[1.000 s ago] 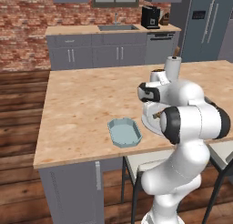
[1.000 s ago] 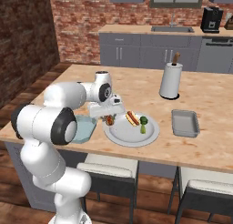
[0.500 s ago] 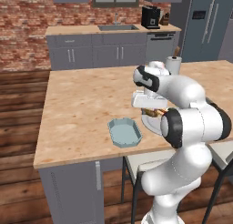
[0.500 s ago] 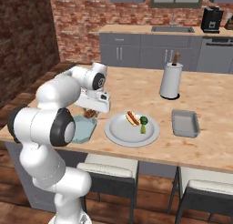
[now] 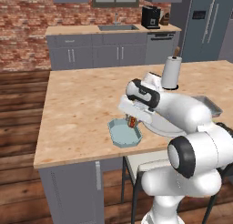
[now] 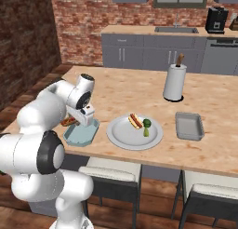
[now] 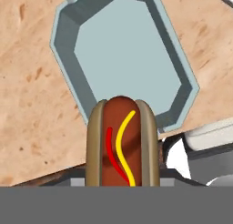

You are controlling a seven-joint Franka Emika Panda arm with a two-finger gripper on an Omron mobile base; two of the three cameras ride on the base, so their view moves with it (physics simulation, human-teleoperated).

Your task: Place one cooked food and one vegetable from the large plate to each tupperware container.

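My gripper is shut on a hot dog with red and yellow sauce lines and holds it just above the light blue octagonal tupperware container. In the hand view the hot dog lies over the near rim of that container, whose floor is bare. The large plate sits to the right of it and carries another hot dog and a green broccoli piece. Further right lies the grey rectangular tupperware container, with nothing in it. From the left base the held hot dog hangs over the blue container.
A paper towel roll stands on the counter behind the plate. The blue container is close to the counter's front edge, with stools below. The kitchen cabinets and a coffee machine line the back wall.
The arm has swung from the plate leftward, carrying the hot dog, and now holds it over the light blue container.
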